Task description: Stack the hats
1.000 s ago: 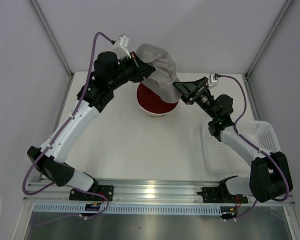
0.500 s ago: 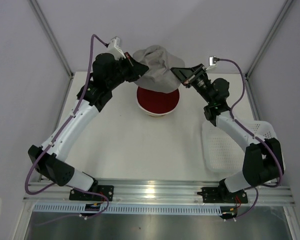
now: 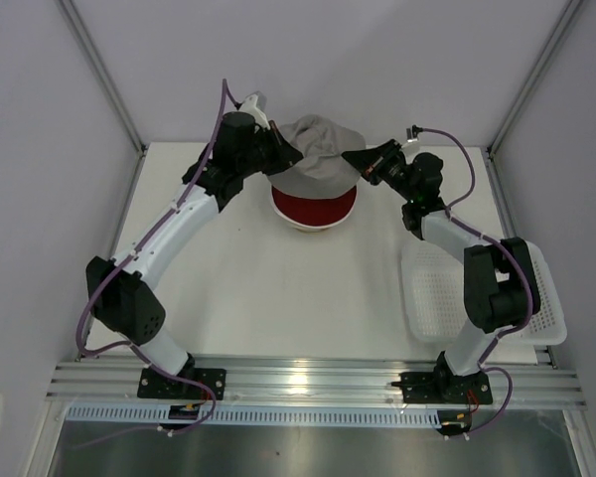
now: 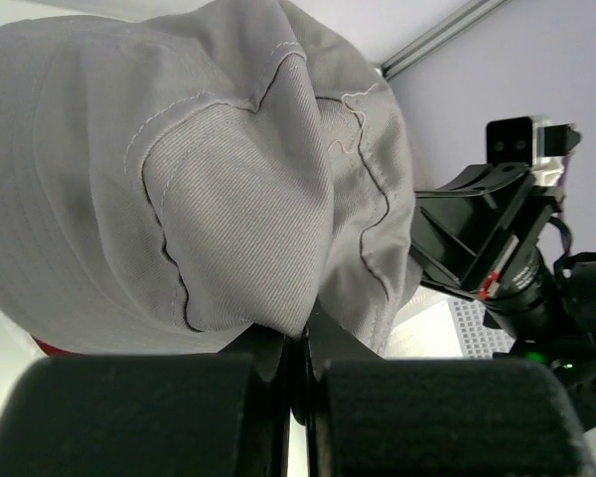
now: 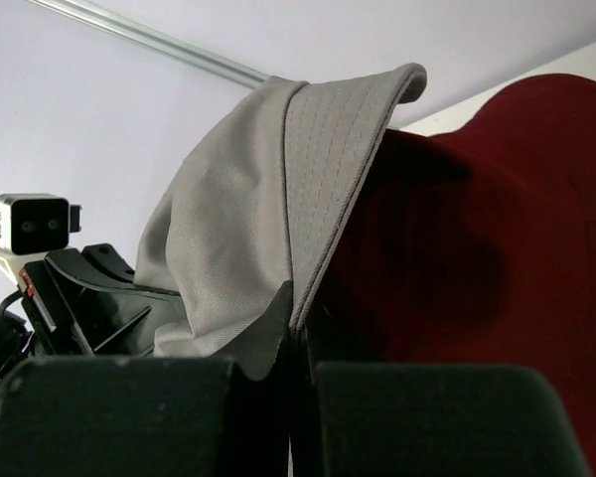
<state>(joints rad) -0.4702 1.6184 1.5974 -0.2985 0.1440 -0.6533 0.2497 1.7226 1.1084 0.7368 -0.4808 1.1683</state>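
The grey hat (image 3: 320, 159) hangs stretched between my two grippers, just over the dark red hat (image 3: 315, 206) at the back of the table. A cream-white rim (image 3: 313, 228) shows under the red hat's near edge. On the hat's left side, my left gripper (image 3: 286, 156) is shut on a fold of grey fabric (image 4: 228, 189), with the jaws (image 4: 300, 338) pressed together on it. My right gripper (image 3: 350, 159) is shut on the brim at the hat's right side. In the right wrist view the grey brim (image 5: 328, 169) runs down into its jaws (image 5: 300, 333), with the red hat (image 5: 497, 248) close behind.
A white plastic mesh basket (image 3: 497, 298) lies at the right edge of the table, beside the right arm. White walls with metal frame posts (image 3: 99, 75) close in the back and sides. The arms' bases sit on a rail (image 3: 308, 383) at the near edge.
The left gripper has carried the grey hat down over the red hat. The right gripper has shut on the brim, and the hat is now spread between them instead of hanging bunched.
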